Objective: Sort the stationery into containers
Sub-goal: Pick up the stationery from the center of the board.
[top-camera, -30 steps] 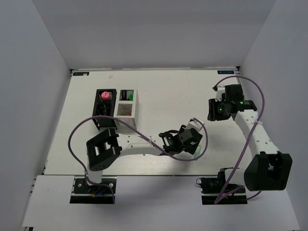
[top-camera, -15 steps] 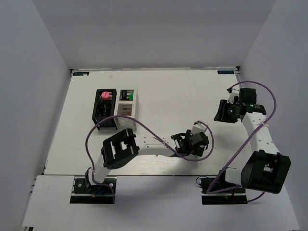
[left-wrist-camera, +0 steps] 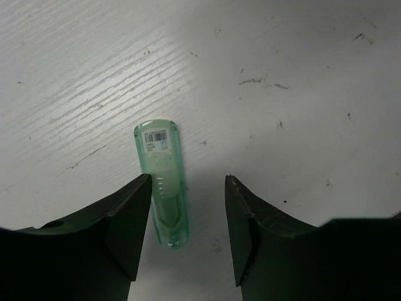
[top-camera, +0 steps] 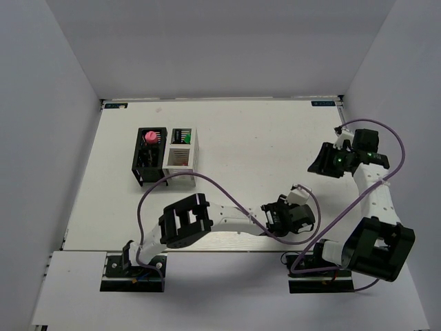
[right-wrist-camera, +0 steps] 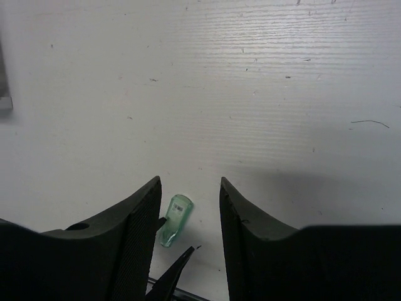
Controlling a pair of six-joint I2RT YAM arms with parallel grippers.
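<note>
A translucent green pen-like piece (left-wrist-camera: 161, 182) lies flat on the white table, barcode label at its far end. My left gripper (left-wrist-camera: 188, 178) hangs open over it, and the piece sits just inside the left finger (left-wrist-camera: 128, 219) without being gripped. In the top view this gripper (top-camera: 289, 217) covers the piece. My right gripper (right-wrist-camera: 189, 180) is open and empty, with the green piece (right-wrist-camera: 175, 219) far below it. It hovers at the right side of the table (top-camera: 325, 160). The black container (top-camera: 141, 169) holds a pink round item (top-camera: 148, 137). The white container (top-camera: 180, 160) holds a green-ended item (top-camera: 187, 136).
The joined containers stand at the table's left, far from both grippers. The left arm (top-camera: 227, 219) stretches along the near edge, its purple cable (top-camera: 148, 200) looping above it. White walls close in the table on three sides.
The left arm has reached further right and toward the near edge, its jaws narrowing slightly. The right gripper has drawn back toward the right wall.
</note>
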